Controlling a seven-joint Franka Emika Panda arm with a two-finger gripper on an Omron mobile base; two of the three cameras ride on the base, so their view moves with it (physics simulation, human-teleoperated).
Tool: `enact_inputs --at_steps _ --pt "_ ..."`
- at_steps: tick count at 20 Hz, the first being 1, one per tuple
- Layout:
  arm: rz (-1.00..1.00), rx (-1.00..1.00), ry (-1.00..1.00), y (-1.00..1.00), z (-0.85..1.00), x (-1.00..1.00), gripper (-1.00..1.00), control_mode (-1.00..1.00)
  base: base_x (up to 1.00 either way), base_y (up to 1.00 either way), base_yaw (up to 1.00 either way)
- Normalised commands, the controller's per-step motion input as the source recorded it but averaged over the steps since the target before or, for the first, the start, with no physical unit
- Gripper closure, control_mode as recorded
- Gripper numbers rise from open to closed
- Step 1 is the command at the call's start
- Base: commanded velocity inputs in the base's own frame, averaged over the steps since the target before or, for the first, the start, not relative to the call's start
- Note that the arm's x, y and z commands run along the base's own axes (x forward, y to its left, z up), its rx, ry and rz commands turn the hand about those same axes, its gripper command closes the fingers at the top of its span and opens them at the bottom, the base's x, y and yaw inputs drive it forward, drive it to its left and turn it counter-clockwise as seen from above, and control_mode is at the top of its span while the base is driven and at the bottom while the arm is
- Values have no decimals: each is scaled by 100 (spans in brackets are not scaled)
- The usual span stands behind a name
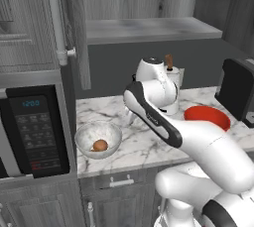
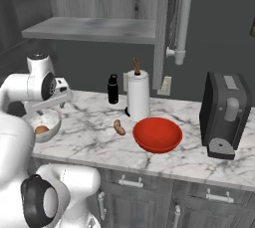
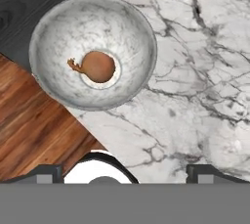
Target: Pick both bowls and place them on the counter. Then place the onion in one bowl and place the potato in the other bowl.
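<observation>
The deep marble-patterned bowl (image 1: pixel 97 139) (image 2: pixel 44 121) (image 3: pixel 93 52) stands on the counter (image 1: pixel 144 144) (image 2: pixel 89 132) (image 3: pixel 195 71) near its front left edge. The round brown onion (image 1: pixel 100 145) (image 2: pixel 42 129) (image 3: pixel 97 66) lies in its middle. Further right stands the empty, glossy red bowl (image 1: pixel 207 117) (image 2: pixel 157 134). The lumpy potato (image 2: pixel 119 128) lies on the marble just left of it. My gripper (image 3: pixel 127 173) (image 1: pixel 130 117) hangs open and empty above the counter, beside and over the marble bowl, touching nothing.
A black microwave (image 1: pixel 34 132) sits left of the marble bowl. Behind the red bowl are a paper towel roll (image 2: pixel 138 95) and a black bottle (image 2: pixel 113 88). A dark coffee machine (image 2: pixel 224 115) stands at the right. An open cabinet door (image 1: pixel 77 28) and grey shelf (image 2: pixel 94 28) hang above.
</observation>
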Motion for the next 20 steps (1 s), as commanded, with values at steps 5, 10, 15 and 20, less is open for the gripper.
enact_inputs --at_steps 5,10,15,20 --pt "-11 0 0 -86 13 0 -100 -100 0 0 0" --pt "-12 0 0 -76 -4 0 -100 -100 0 0 0" --pt "-16 0 0 -61 -13 2 -100 -100 0 0 0" --pt "-17 0 0 -48 -10 15 -100 -100 0 0 0"
